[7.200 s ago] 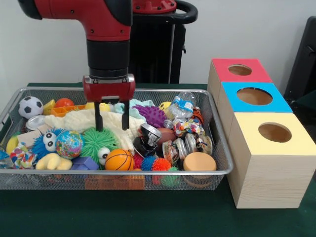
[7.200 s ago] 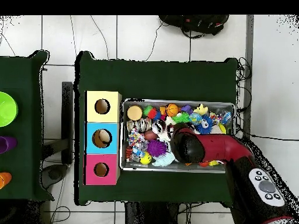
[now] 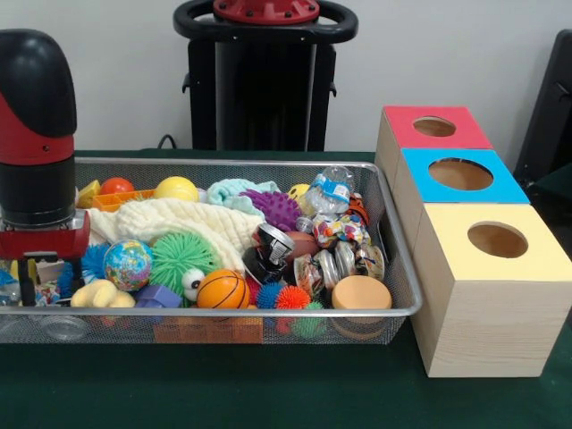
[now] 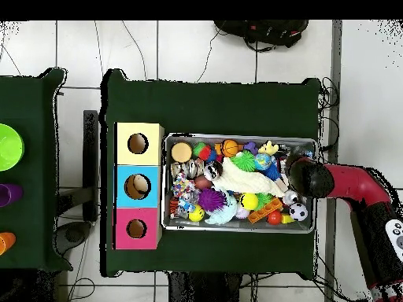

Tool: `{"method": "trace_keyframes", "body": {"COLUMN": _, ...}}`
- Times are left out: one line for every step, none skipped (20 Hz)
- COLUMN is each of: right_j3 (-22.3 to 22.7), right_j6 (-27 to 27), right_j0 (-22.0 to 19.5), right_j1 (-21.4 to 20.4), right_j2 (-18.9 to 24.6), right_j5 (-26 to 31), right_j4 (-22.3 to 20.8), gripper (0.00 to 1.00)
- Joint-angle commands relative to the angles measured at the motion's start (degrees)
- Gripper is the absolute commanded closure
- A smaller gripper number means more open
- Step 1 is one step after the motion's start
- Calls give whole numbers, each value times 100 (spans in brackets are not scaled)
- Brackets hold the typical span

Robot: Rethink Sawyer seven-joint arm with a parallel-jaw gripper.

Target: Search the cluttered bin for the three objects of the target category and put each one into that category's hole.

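Note:
The silver wire-mesh bin (image 3: 268, 164) is full of toys; it also shows in the overhead view (image 4: 236, 228). My gripper (image 3: 37, 284) is down inside the bin's left end in the front view, over a multicoloured rope toy (image 3: 46, 291) that is mostly hidden behind it. In the overhead view the arm's wrist (image 4: 303, 174) covers that spot. Another rope toy (image 3: 338, 231) lies among the clear jars at the bin's right end, near the boxes. The yellow-faced box (image 3: 500, 286) with its round hole (image 3: 497, 239) stands right of the bin; the hole also shows in the overhead view (image 4: 138, 143).
The blue-faced box (image 3: 460, 174) and the red-faced box (image 3: 435, 127) stand behind the yellow one. A cream cloth (image 3: 192, 223), a green spiky ball (image 3: 179, 255), a globe ball (image 3: 127, 264), an orange basketball (image 3: 222, 289) and a tan disc (image 3: 361, 292) fill the bin.
The arm has moved from the bin's middle to its left end in the front view and has come down lower into the bin, now covering the rope toy there.

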Motion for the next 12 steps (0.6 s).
{"method": "trace_keyframes", "body": {"right_j3": 109, "right_j6": -1567, "right_j0": 0, "right_j1": 668, "right_j2": -15, "right_j5": -37, "right_j4": -516, "gripper": 0}}
{"method": "trace_keyframes", "body": {"right_j3": 124, "right_j6": -1525, "right_j0": 31, "right_j1": 604, "right_j2": -23, "right_j5": -6, "right_j4": -498, "gripper": 0}}
{"method": "trace_keyframes", "body": {"right_j3": 126, "right_j6": -1497, "right_j0": 55, "right_j1": 562, "right_j2": -22, "right_j5": 11, "right_j4": -485, "gripper": 0}}
{"method": "trace_keyframes", "body": {"right_j3": 127, "right_j6": -1468, "right_j0": 78, "right_j1": 520, "right_j2": -22, "right_j5": 27, "right_j4": -472, "gripper": 0}}
{"method": "trace_keyframes", "body": {"right_j3": 82, "right_j6": -1489, "right_j0": 92, "right_j1": 528, "right_j2": 1, "right_j5": 58, "right_j4": -451, "gripper": 0}}
{"method": "trace_keyframes", "body": {"right_j3": 36, "right_j6": -1509, "right_j0": 107, "right_j1": 536, "right_j2": 23, "right_j5": 88, "right_j4": -431, "gripper": 0}}
{"method": "trace_keyframes", "body": {"right_j3": -12, "right_j6": -1527, "right_j0": 116, "right_j1": 562, "right_j2": 40, "right_j5": 110, "right_j4": -417, "gripper": 0}}
{"method": "trace_keyframes", "body": {"right_j3": -33, "right_j6": -1543, "right_j0": 112, "right_j1": 566, "right_j2": 61, "right_j5": 123, "right_j4": -398, "gripper": 0}}
{"method": "trace_keyframes", "body": {"right_j3": -49, "right_j6": -1531, "right_j0": 122, "right_j1": 565, "right_j2": 69, "right_j5": 129, "right_j4": -386, "gripper": 0}}
{"method": "trace_keyframes", "body": {"right_j3": -64, "right_j6": -1547, "right_j0": 133, "right_j1": 539, "right_j2": 93, "right_j5": 163, "right_j4": -359, "gripper": 0}}
{"method": "trace_keyframes", "body": {"right_j3": -70, "right_j6": -1538, "right_j0": 142, "right_j1": 535, "right_j2": 100, "right_j5": 163, "right_j4": -351, "gripper": 0}}
{"method": "trace_keyframes", "body": {"right_j3": -75, "right_j6": -1529, "right_j0": 152, "right_j1": 532, "right_j2": 107, "right_j5": 163, "right_j4": -343, "gripper": 0}}
